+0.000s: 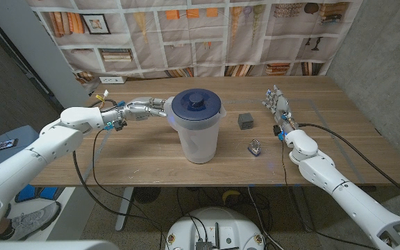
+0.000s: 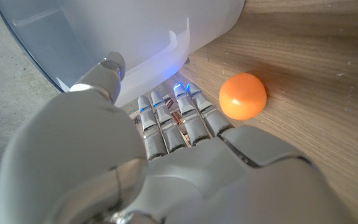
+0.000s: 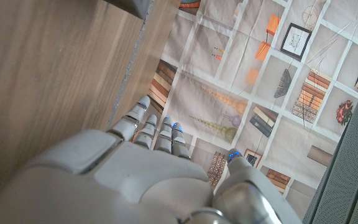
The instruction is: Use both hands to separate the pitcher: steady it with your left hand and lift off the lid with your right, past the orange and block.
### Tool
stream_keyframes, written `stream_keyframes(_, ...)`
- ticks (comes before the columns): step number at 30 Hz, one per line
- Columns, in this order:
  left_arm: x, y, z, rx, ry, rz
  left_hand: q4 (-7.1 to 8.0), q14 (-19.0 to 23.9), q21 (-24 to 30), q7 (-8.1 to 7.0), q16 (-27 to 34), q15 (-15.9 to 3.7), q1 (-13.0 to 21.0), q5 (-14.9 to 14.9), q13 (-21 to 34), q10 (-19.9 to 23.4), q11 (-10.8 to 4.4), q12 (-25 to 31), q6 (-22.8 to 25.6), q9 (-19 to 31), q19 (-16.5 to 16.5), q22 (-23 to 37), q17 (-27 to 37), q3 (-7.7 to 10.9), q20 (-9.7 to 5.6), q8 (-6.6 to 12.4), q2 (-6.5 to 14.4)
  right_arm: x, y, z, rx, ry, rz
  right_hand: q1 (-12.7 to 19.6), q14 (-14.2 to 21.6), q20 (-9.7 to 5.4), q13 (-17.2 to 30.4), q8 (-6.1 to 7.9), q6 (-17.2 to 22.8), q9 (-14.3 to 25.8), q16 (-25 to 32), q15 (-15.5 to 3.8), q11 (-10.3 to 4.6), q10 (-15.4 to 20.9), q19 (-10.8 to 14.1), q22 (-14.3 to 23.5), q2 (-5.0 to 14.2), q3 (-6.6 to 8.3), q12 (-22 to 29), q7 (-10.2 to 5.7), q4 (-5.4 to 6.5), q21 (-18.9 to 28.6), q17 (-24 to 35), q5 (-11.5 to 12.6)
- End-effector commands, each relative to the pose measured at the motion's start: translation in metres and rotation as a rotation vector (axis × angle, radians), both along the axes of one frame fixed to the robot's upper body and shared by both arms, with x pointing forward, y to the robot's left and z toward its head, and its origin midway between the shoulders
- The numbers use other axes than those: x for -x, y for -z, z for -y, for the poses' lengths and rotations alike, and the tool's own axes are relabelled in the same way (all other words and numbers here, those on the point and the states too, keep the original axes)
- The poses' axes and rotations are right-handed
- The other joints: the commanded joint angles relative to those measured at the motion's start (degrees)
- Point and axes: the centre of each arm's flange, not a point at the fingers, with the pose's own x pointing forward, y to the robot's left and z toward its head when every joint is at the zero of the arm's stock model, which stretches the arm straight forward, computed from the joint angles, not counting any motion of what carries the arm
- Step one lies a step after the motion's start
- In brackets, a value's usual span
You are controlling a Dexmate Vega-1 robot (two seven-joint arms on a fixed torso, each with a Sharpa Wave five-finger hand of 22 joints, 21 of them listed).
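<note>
The pitcher (image 1: 198, 135) stands upright near the middle of the table (image 1: 137, 156), a translucent white body with its dark blue lid (image 1: 195, 105) seated on top. In the left wrist view its pale wall (image 2: 166, 37) curves just ahead of the fingertips.

The left hand (image 1: 144, 107) reaches in from the side at lid height, fingers (image 2: 173, 118) extended toward the pitcher's upper wall and handle side. They are close against it, but whether they grasp it cannot be told. The orange (image 2: 243, 96) lies on the wood well below that hand and next to the pitcher's base.

A small dark block (image 1: 246, 121) sits on the table to the pitcher's right, apart from it. Nearer the front edge lies a small shiny object (image 1: 255, 146), too small to identify.

The right hand (image 1: 278, 105) stands well apart from the pitcher, beyond the block, fingers straight, released and holding nothing. The right wrist view shows its fingers (image 3: 151, 130) reaching past the table edge toward the backdrop.

The table is light brown wood with visible grain. Behind it hangs a cloth backdrop (image 1: 186, 31) printed with shelves, books and framed pictures. A grey wall (image 1: 387, 62) stands to the right. Black cables (image 1: 89, 173) trail from both arms over the front edge.
</note>
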Motion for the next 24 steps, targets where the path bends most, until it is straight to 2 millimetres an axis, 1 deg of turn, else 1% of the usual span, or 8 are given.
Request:
stream_keyframes(1, 0.0064, 0.0036, 0.0035, 0.016, -0.031, 0.018, -0.08, 1.56, 0.37, -0.69, 0.27, -9.62, 1.26, 0.2, 0.14, 1.17, -0.79, -0.38, 1.11, 0.08, 0.98, 0.29, 0.36, -0.6, -3.99, 0.05, 0.77, 0.0013, 0.001, 0.0021, 0.002, -0.003, 0.0, -0.12, 0.47, 0.3, -0.07, 0.2, 0.23, 0.12, 0.32, 0.06, -0.4, 0.07, 0.49, 0.06, 0.64, 0.21, 0.22, -0.29, 0.0, -0.25, -0.06, 0.29)
stream_keyframes(6, 0.0086, 0.0069, 0.0044, 0.043, -0.053, 0.021, -0.17, 4.07, 0.68, 1.52, 0.4, -9.88, 2.9, 0.21, 0.15, 3.82, -1.2, -0.71, 7.18, 0.1, 3.05, 0.36, 0.48, -1.84, -5.26, 1.09, 2.2, 0.0013, 0.0017, 0.0022, 0.002, -0.007, -0.003, -0.16, 0.44, 0.33, -0.07, 0.21, 0.28, 0.12, 0.33, 0.06, -0.42, 0.04, 0.54, 0.07, 0.68, 0.23, 0.21, -0.34, 0.03, -0.37, -0.13, 0.29)
stream_keyframes(7, 0.009, 0.0073, 0.0045, 0.049, -0.058, 0.022, -0.22, 4.72, 0.73, 1.57, 0.43, -9.88, 3.3, 0.21, 0.16, 4.77, -1.19, -0.69, 8.46, 0.1, 3.53, 0.37, 0.49, -2.19, -5.78, 1.18, 2.39, 0.0012, 0.0018, 0.0022, 0.002, -0.008, -0.003, -0.16, 0.43, 0.32, -0.07, 0.22, 0.29, 0.12, 0.33, 0.03, -0.43, 0.04, 0.54, 0.07, 0.68, 0.23, 0.21, -0.36, 0.03, -0.39, -0.13, 0.29)
stream_keyframes(10, 0.0097, 0.0089, 0.0057, 0.058, -0.06, 0.024, -0.28, 6.1, 0.71, 2.14, 0.54, -10.01, 4.1, 0.22, 0.19, 6.37, -1.31, -0.71, 10.38, 0.1, 4.06, 0.38, 0.54, -2.73, -6.38, 1.18, 2.87, 0.0014, 0.0021, 0.0025, 0.003, -0.009, -0.002, -0.18, 0.43, 0.31, -0.07, 0.21, 0.29, 0.12, 0.34, 0.07, -0.46, 0.02, 0.58, 0.07, 0.69, 0.23, 0.21, -0.4, 0.04, -0.44, -0.16, 0.29)
stream_keyframes(13, 0.01, 0.0095, 0.007, 0.065, -0.059, 0.024, -0.27, 6.85, 0.68, 2.51, 0.6, -10.07, 4.45, 0.21, 0.2, 7.15, -1.26, -0.74, 11.39, 0.1, 4.27, 0.38, 0.56, -3.04, -6.64, 1.16, 3.06, 0.002, 0.0026, 0.0031, 0.004, -0.008, -0.005, -0.2, 0.41, 0.33, -0.07, 0.2, 0.3, 0.13, 0.34, 0.09, -0.44, 0.02, 0.58, 0.07, 0.72, 0.24, 0.21, -0.41, 0.05, -0.53, -0.21, 0.3)
stream_keyframes(15, 0.0101, 0.0095, 0.0079, 0.07, -0.059, 0.026, -0.28, 7.36, 0.68, 3.12, 0.61, -10.1, 4.73, 0.21, 0.21, 7.88, -1.19, -0.69, 12.04, 0.09, 4.51, 0.38, 0.55, -3.25, -6.91, 1.12, 3.21, 0.0027, 0.0031, 0.0037, 0.002, -0.004, -0.008, -0.21, 0.4, 0.32, -0.07, 0.21, 0.33, 0.13, 0.35, 0.09, -0.49, 0.06, 0.58, 0.07, 0.73, 0.25, 0.22, -0.41, 0.06, -0.57, -0.23, 0.3)
stream_keyframes(21, 0.0096, 0.0083, 0.011, 0.076, -0.059, 0.029, -0.24, 8.47, 0.79, 3.25, 0.69, -10.18, 5.27, 0.2, 0.22, 9.16, -1.21, -0.68, 13.72, 0.08, 5.2, 0.4, 0.58, -3.6, -7.61, 1.17, 3.68, 0.0045, 0.0045, 0.0059, 0.0, -0.003, -0.005, -0.25, 0.43, 0.3, -0.07, 0.21, 0.35, 0.13, 0.38, 0.13, -0.43, 0.0, 0.65, 0.08, 0.76, 0.27, 0.2, -0.39, 0.08, -0.74, -0.32, 0.3)
stream_keyframes(24, 0.0094, 0.0073, 0.0125, 0.08, -0.064, 0.029, -0.22, 10.1, 0.97, 3.52, 0.68, -10.36, 6.18, 0.19, 0.28, 11.51, -1.18, -0.5, 15.92, 0.06, 6.22, 0.45, 0.56, -3.9, -8.2, 1.09, 4.64, 0.0053, 0.0048, 0.0071, 0.002, -0.004, -0.005, -0.26, 0.46, 0.28, -0.08, 0.21, 0.37, 0.13, 0.4, 0.07, -0.46, 0.04, 0.68, 0.08, 0.77, 0.27, 0.22, -0.41, 0.09, -0.81, -0.35, 0.3)
